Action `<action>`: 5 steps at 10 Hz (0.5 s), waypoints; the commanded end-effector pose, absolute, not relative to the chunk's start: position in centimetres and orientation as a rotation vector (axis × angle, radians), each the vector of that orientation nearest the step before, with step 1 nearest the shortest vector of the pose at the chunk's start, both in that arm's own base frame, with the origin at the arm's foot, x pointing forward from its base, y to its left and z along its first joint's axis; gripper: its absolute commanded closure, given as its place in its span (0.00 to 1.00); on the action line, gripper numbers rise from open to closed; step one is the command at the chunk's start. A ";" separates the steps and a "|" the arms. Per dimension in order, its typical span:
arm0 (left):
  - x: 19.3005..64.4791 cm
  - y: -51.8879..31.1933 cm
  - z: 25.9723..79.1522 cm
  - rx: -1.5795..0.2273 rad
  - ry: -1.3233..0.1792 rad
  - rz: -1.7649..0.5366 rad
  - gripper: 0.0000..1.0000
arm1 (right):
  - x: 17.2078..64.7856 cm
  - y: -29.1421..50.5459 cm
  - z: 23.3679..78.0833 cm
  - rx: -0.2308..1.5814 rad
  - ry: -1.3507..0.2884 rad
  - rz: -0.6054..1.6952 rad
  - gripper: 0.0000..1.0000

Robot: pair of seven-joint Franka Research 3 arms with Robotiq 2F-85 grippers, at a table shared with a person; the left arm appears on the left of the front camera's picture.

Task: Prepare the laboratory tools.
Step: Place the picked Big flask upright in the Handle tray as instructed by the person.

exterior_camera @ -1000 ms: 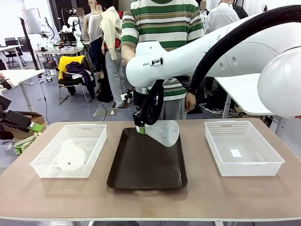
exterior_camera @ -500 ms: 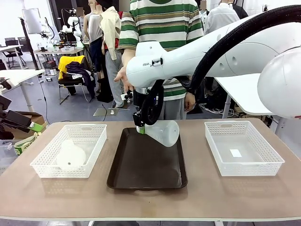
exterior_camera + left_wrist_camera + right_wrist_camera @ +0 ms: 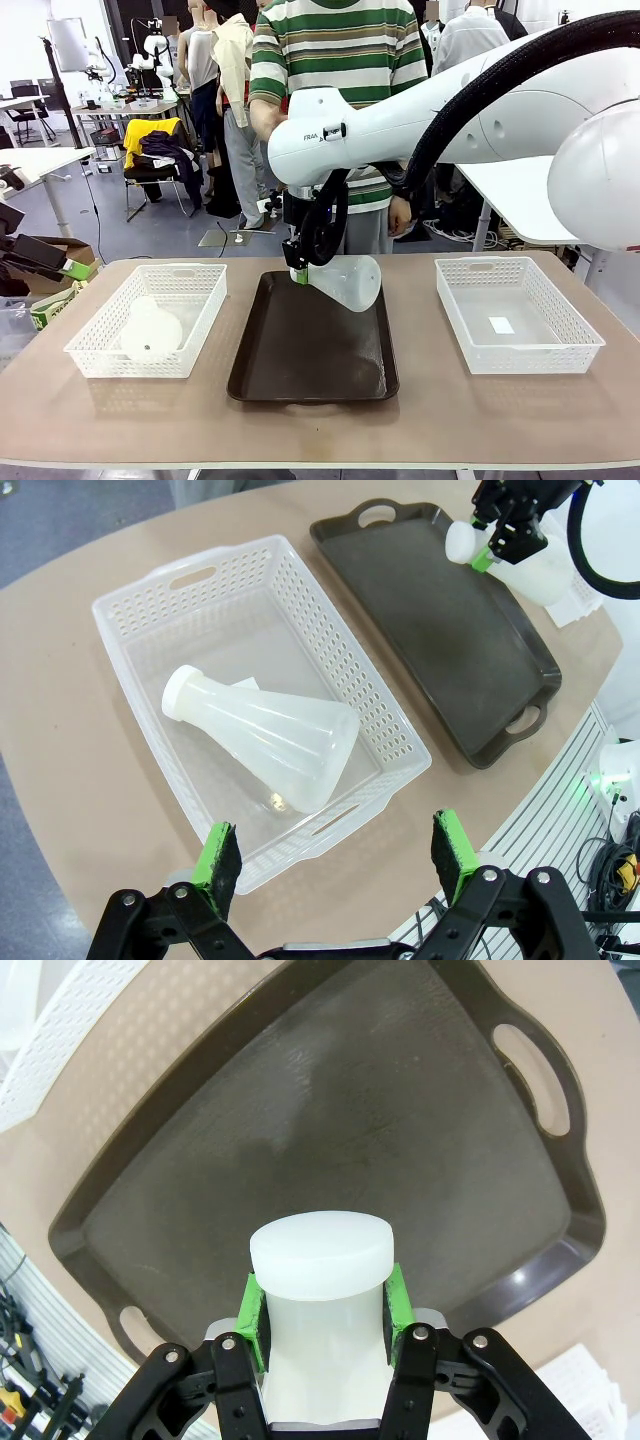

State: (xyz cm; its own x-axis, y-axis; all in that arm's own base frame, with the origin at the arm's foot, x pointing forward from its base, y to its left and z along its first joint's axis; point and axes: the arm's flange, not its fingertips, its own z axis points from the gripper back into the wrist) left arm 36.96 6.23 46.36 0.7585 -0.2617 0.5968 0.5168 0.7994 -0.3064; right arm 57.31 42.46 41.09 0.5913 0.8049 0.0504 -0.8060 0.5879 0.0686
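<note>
Your right gripper (image 3: 322,1308) pinches tilted flask (image 3: 350,283) by the neck, 12 o'clock of tray (image 3: 300,365) — left gripper (image 3: 338,858) gapes empty left of second flask's basket.

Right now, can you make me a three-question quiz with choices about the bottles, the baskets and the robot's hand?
1. Where is the loose bottle?
A. in the left basket
B. on the floor
C. in a person's hand

2. How many white baskets stand on the table?
A. one
B. two
C. three

3. What is the right gripper doing?
A. hanging open and empty
B. clamping the second bottle by its neck
C. lying flat on the table

Answers:
1 A, it lies on its side inside that basket.
2 B, the left one plus the right basket.
3 B, its green pads press on both sides of the neck.
</note>
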 end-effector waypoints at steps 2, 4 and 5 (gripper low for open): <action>36.9 6.5 46.0 -0.498 -0.581 -0.464 0.00 | 57.3 42.4 41.1 0.089 -0.025 0.938 1.00; 36.9 6.5 46.0 -0.498 -0.581 -0.464 0.00 | 57.3 42.4 41.1 0.089 -0.025 0.938 1.00; 36.9 6.5 46.0 -0.498 -0.581 -0.464 0.00 | 57.3 42.4 41.1 0.089 -0.025 0.938 1.00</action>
State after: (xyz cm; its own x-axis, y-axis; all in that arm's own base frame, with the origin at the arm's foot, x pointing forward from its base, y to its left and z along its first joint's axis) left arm 36.96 6.22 46.37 0.7551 -0.2622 0.6009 0.5206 0.7968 -0.3066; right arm 57.31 42.46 41.09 0.5913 0.8049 0.0504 -0.8060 0.5879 0.0686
